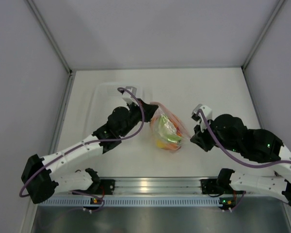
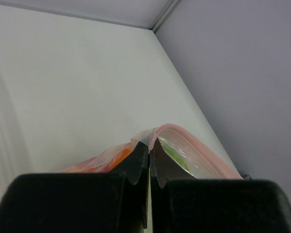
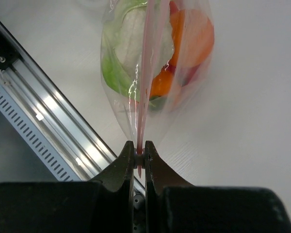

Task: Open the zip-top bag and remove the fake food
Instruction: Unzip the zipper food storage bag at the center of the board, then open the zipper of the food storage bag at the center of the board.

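Two ends of the zip-top bag (image 1: 169, 130), lying mid-way across the table (image 1: 223, 92), are seen gripped from above. At the left wrist, the left gripper (image 2: 149, 150) is clamped on the bag's pink strip (image 2: 199, 148). At the right wrist, the right gripper (image 3: 140, 154) is clamped on it likewise, with the fake food (image 3: 189, 39) seen inside the bag.

Bright, even, diffuse overhead light; bench (image 1: 213, 87) washed near-white, shadows faint w/ soft edges. Hot glare patch on metal rail (image 1: 145, 183), streaky in right wrist view too. Small glints on zip-top bag (image 3: 131, 87) film. Wrist views: jaws dark, blurred up close. Top view slightly soft, low-res.
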Robot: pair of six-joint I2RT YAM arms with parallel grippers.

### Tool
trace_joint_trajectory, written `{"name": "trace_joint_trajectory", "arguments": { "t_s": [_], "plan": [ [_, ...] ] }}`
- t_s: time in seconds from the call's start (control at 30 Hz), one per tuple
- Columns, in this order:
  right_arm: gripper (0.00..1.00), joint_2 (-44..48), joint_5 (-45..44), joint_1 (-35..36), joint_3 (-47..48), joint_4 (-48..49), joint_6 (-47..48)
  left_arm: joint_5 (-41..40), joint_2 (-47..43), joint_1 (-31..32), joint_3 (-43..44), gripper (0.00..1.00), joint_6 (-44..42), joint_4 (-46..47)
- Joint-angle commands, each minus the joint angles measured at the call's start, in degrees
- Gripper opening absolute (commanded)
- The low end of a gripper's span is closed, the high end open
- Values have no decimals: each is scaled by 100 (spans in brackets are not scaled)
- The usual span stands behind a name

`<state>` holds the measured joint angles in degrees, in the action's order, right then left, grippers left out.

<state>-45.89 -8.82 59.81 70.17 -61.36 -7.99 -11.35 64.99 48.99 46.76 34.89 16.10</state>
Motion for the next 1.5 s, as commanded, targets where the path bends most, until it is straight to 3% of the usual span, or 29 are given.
{"name": "trace_joint_trajectory", "arguments": {
  "t_s": [0.0,0.1,0.2,0.23,0.4,0.5,0.67,0.9,1.1,1.47],
  "plan": [
    [0,229,-15,-40,111,-570,-203,-439,83,-232,140,0,316,535],
    [0,238,47,-40,84,-473,-177,-26,189,-259,114,0,351,692],
    [20,203,-172,-40,93,-271,-168,561,224,-259,9,0,299,1079],
    [31,194,-260,-40,102,-236,-168,738,242,-267,0,0,212,1262],
    [38,89,-1339,-40,251,238,-168,1688,304,-267,-18,0,-70,1379],
    [37,54,-2139,-31,348,684,-133,1786,277,-267,-88,0,-211,1379],
    [38,-51,-2141,-75,515,1197,113,2225,251,-303,-115,0,-413,1379],
    [33,-693,-737,-567,612,1188,342,2427,137,-303,-141,0,-492,1370],
    [33,-728,-306,-699,322,1504,439,2428,40,-303,-229,0,-545,1378],
    [33,-764,-542,-822,93,1654,421,2542,31,-303,-247,0,-686,1379]
  ]
}}
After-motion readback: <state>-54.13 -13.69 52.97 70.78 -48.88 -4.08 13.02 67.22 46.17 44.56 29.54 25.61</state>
